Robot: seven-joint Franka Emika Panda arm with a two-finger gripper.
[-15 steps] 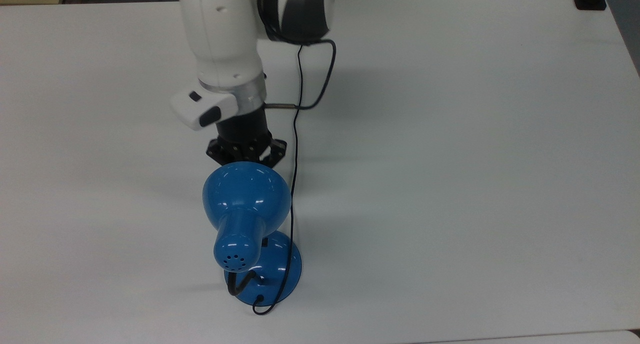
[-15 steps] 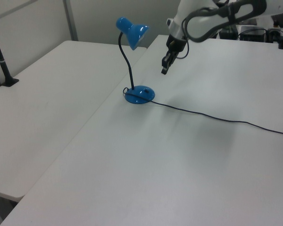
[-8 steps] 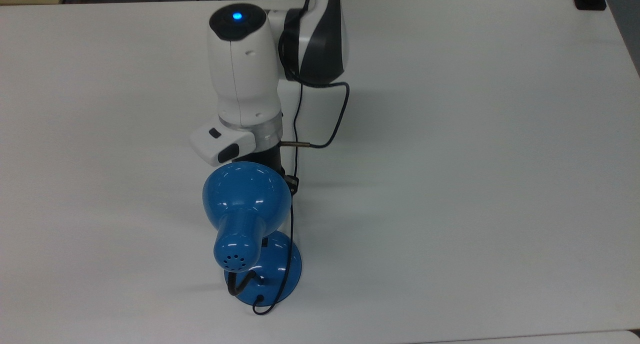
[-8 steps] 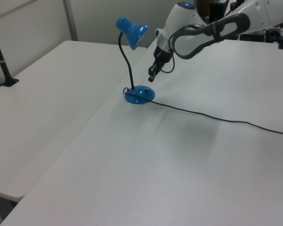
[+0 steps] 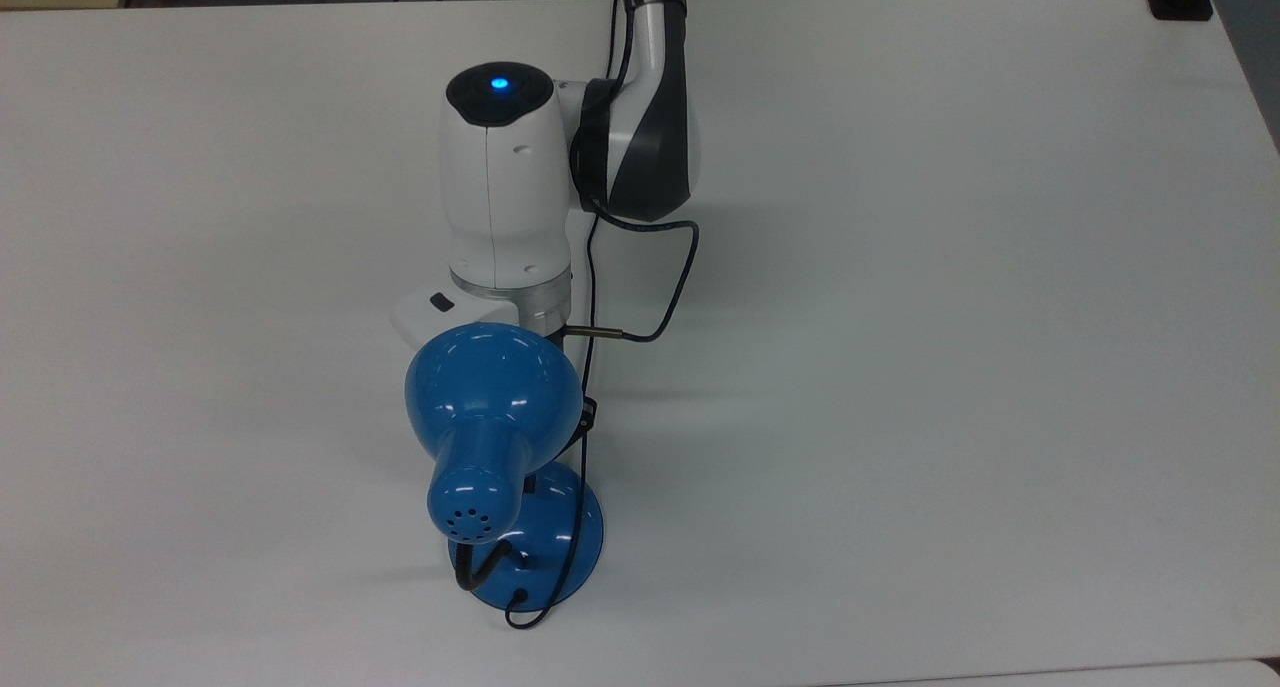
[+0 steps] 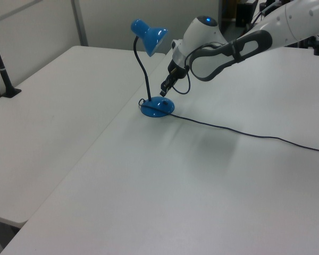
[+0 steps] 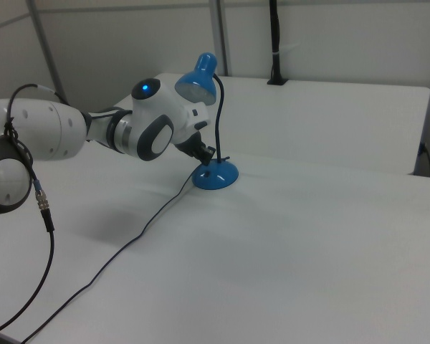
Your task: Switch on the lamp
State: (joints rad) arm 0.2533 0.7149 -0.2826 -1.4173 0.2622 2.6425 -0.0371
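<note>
My pincer point(image 6: 163, 93) hung just above the lamp point(image 6: 149, 64) base's 1 o'clock edge in the left view; it was shut.

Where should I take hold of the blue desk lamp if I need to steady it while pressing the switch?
Grip the thin black gooseneck on its upright lower stretch, above the round blue base. Come from the left view's right, where the gripper hangs. The stem is slender enough for the fingers; the glossy bell-shaped shade looks too wide and slick.
</note>
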